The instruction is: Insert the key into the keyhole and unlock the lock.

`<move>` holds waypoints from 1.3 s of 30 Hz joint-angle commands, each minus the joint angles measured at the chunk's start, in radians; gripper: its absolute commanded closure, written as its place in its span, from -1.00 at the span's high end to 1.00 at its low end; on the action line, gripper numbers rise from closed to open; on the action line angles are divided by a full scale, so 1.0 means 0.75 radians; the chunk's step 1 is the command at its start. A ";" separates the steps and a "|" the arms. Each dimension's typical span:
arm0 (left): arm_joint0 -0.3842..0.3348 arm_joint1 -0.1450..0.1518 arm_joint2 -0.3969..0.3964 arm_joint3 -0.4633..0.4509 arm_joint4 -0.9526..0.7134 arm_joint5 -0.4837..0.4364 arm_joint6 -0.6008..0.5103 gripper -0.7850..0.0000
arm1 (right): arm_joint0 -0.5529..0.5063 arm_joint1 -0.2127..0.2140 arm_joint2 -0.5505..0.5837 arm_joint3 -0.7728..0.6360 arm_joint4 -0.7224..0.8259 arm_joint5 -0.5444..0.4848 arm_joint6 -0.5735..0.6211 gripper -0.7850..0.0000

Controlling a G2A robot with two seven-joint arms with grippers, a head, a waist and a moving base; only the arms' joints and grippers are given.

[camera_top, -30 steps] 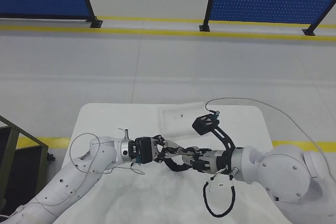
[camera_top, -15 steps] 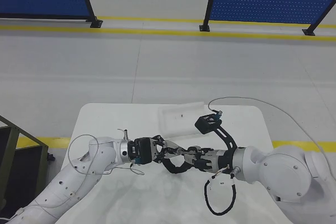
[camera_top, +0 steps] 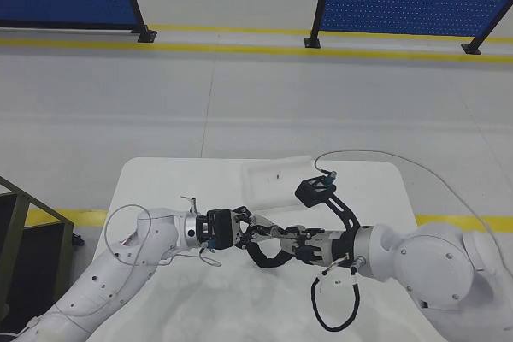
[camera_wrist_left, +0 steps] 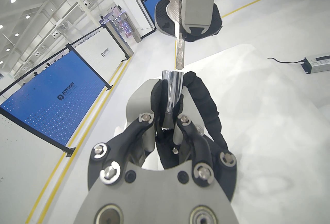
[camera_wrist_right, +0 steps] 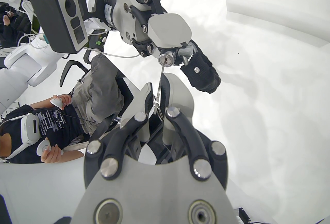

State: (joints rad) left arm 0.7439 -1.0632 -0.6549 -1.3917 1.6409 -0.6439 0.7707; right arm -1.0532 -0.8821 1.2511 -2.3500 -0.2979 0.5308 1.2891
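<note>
My left gripper (camera_wrist_left: 167, 106) is shut on the lock's chrome cylinder (camera_wrist_left: 172, 91); the lock's black cable (camera_wrist_left: 206, 104) loops down beside it. Opposite, my right gripper (camera_wrist_right: 156, 96) is shut on the key (camera_wrist_right: 161, 75), pinching its flat head (camera_wrist_left: 173, 9). The key blade (camera_wrist_left: 180, 52) points straight at the cylinder's end face (camera_wrist_right: 166, 59). Its tip is at the keyhole and nearly the whole blade is still outside. In the top view both grippers (camera_top: 255, 229) (camera_top: 284, 236) meet above the middle of the white table (camera_top: 154, 184), with the cable loop (camera_top: 261, 255) hanging under them.
A shallow white tray (camera_top: 278, 179) lies at the back of the table. A thin black cable (camera_top: 333, 312) loops from the right arm's wrist. Dark frame shelving (camera_top: 17, 231) stands off the table's left side.
The right gripper with the key has stayed in place. The black cable loop has swung a little lower.
</note>
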 commanded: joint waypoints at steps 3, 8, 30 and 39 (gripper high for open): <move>0.001 -0.006 -0.005 0.005 0.005 -0.010 0.001 -1.00 | 0.004 0.003 -0.006 0.000 -0.002 0.003 -0.003 -1.00; 0.005 -0.012 -0.012 0.009 0.012 -0.018 0.008 -1.00 | -0.001 0.008 -0.009 0.000 -0.010 0.008 -0.008 -1.00; 0.022 -0.032 -0.037 0.017 0.041 -0.060 0.018 -1.00 | -0.003 0.023 -0.009 0.000 -0.005 0.017 -0.024 -1.00; 0.026 -0.042 -0.043 0.025 0.038 -0.084 0.020 -1.00 | 0.004 0.027 -0.023 0.000 0.002 0.006 -0.021 -1.00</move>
State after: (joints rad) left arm 0.7634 -1.0938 -0.6864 -1.3742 1.6696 -0.7051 0.7846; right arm -1.0512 -0.8624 1.2352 -2.3500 -0.2960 0.5357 1.2727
